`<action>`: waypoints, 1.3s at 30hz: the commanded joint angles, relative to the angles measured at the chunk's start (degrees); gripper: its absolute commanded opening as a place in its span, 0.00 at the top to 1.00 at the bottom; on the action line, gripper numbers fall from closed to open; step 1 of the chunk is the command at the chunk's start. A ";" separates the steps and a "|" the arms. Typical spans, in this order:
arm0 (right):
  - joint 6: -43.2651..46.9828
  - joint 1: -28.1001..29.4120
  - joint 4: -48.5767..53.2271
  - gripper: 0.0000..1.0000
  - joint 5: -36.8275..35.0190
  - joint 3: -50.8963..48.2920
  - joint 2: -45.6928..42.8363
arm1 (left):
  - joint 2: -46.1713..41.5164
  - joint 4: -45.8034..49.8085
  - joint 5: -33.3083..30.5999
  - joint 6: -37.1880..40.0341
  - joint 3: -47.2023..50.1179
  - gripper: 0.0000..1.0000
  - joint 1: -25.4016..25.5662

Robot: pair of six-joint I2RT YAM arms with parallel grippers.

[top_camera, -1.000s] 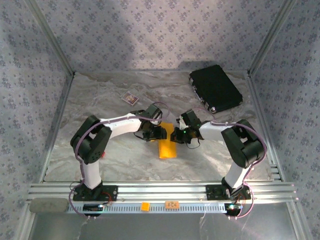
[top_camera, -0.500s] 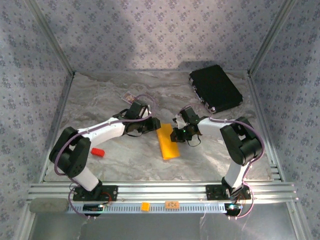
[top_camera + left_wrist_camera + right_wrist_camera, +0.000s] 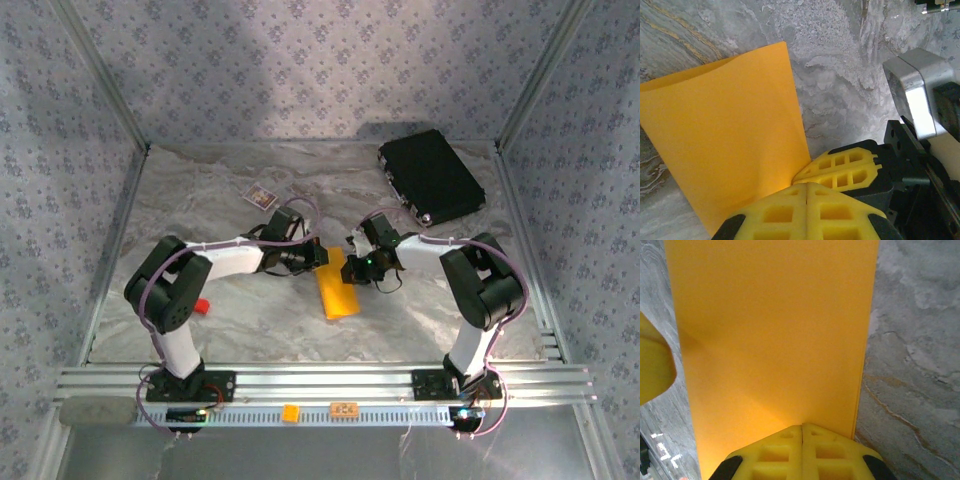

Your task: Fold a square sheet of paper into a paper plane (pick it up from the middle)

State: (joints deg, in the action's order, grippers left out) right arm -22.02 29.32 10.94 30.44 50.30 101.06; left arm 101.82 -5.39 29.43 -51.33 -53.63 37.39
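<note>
At the middle of the table (image 3: 420, 320) we see the paper (image 3: 336, 287) lying as a long, narrow orange-yellow strip. Its far end sits between the two grippers and its near end points toward the arm bases.

The left gripper (image 3: 318, 255) meets the strip's far left edge, and the right gripper (image 3: 353, 268) meets its far right edge. The two tips are close together across the paper.

From the left wrist, we see the left gripper (image 3: 806, 186) with its yellow fingers pressed together and no gap along the seam. The paper (image 3: 725, 150) runs right up to them, and its far edge bows a little. We cannot tell whether any paper is pinched between them. The right gripper's fingers (image 3: 845, 167) lie just beside, touching the paper's edge.

From the right wrist, the right gripper (image 3: 803, 427) is likewise closed tight, with its tips down on the paper (image 3: 770, 330). We cannot tell whether it grips the sheet or only presses on it. A left finger (image 3: 652, 365) shows at the strip's edge.

Farther off, a black case (image 3: 430, 177) lies at the far right, a small card (image 3: 261, 197) far left of centre, and a red block (image 3: 200, 305) by the left arm.
</note>
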 commanded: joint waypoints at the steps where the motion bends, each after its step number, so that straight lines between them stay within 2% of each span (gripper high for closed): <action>1: -0.72 -0.46 6.54 1.00 -5.73 -1.88 3.49 | 1.35 -1.91 1.74 -0.26 1.04 1.00 -0.12; 10: -1.19 -0.62 6.73 1.00 -6.43 -2.21 3.18 | 2.95 -0.56 -0.98 1.75 3.82 1.00 -0.23; 18: -1.70 -0.67 7.25 1.00 -7.76 -2.23 3.09 | 3.72 4.40 -5.56 5.05 5.41 1.00 -0.31; 30: -2.05 -0.96 6.92 1.00 -7.50 -2.91 2.05 | -0.22 6.62 -1.31 5.86 -2.18 1.00 -1.26; 39: -2.35 -0.85 6.52 1.00 -7.24 -3.19 2.05 | 5.22 4.17 0.38 5.91 -1.11 1.00 -3.63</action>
State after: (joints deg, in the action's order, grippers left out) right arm -23.66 29.12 10.96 30.28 50.13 100.92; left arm 104.64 -0.95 28.34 -46.50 -54.81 34.33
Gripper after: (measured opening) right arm 0.056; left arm 0.043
